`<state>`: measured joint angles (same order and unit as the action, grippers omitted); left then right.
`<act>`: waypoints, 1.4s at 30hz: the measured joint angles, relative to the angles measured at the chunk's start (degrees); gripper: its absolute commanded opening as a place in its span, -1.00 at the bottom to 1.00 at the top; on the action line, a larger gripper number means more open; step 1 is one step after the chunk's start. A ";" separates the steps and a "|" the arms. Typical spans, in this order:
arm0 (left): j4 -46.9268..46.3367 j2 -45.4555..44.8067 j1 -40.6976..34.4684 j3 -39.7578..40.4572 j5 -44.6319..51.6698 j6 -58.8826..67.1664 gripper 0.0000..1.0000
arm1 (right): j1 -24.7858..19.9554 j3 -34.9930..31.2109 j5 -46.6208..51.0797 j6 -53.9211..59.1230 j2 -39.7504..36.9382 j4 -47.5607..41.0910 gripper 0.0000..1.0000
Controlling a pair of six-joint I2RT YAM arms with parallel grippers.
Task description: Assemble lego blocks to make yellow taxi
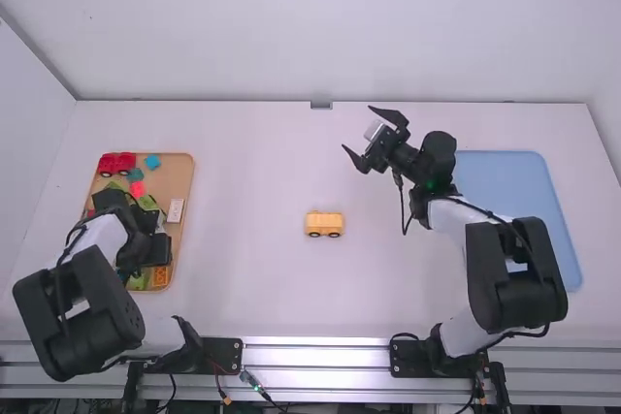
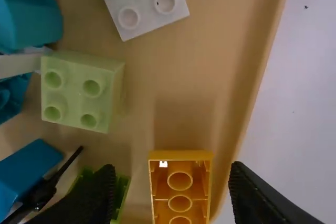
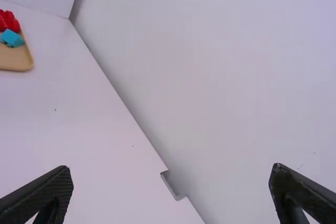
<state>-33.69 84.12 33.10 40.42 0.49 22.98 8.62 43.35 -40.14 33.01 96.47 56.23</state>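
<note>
My left gripper is low over the wooden tray at the table's left. In the left wrist view the left gripper stands open around an orange-yellow block lying with its hollow side up; whether the fingers touch it I cannot tell. The same-coloured block shows in the high view near the tray's front. A yellow wheeled car piece sits mid-table. Over the table right of the middle, my right gripper is open with nothing in it; the right wrist view shows the right gripper wide apart.
In the tray are a red car piece, a white block, a pale green block, blue pieces and a darker green block beside the left finger. A blue tray lies at the right, partly under the right arm.
</note>
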 measured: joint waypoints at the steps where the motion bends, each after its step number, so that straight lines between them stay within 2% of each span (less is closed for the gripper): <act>1: -0.07 0.00 0.00 0.00 -0.02 -0.04 0.29 | 0.00 -0.02 0.00 -0.35 0.00 0.44 0.98; 3: -0.31 0.00 0.00 0.00 0.17 -0.13 0.28 | 0.00 -0.02 -0.02 -0.98 0.00 1.14 0.98; 7: -4.11 0.00 0.02 0.22 1.05 -1.62 0.05 | 0.00 -0.02 0.02 -2.14 0.00 1.57 0.98; 8: -4.72 0.00 0.00 0.46 1.05 -2.10 0.05 | 0.00 -0.02 0.00 -2.25 0.00 1.55 0.98; 13: -4.57 0.00 0.07 1.42 1.05 -3.65 0.34 | 0.00 -0.02 0.02 -2.64 0.00 1.55 0.98; 15: -4.22 0.00 0.07 1.42 1.07 -3.54 0.39 | 0.00 -0.02 0.00 -2.64 0.00 1.55 0.98; 20: -3.13 0.00 0.07 1.40 1.03 -2.95 0.32 | 0.00 -0.02 0.00 -2.67 0.00 1.57 0.98; 26: -2.43 0.55 0.07 1.40 1.03 -2.49 0.32 | 0.00 -0.02 0.02 -2.69 0.00 1.57 0.98; 29: -1.14 3.50 0.07 1.42 1.01 -2.58 0.29 | 0.00 -0.02 0.00 -2.67 0.00 1.57 0.98; 33: -2.12 8.72 0.04 2.01 1.01 -2.97 0.11 | 0.00 -0.02 0.00 -2.64 0.00 1.60 0.97; 38: -5.14 12.24 0.04 5.44 1.40 -3.63 0.00 | 0.00 -0.02 -0.02 -2.67 0.00 1.60 0.98; 42: -5.53 12.52 0.02 5.70 0.94 -4.20 0.04 | 0.00 -0.02 0.02 -2.64 0.00 1.75 0.98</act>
<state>-39.22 96.64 33.12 46.13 1.43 18.79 8.62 43.33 -40.12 30.37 96.47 57.98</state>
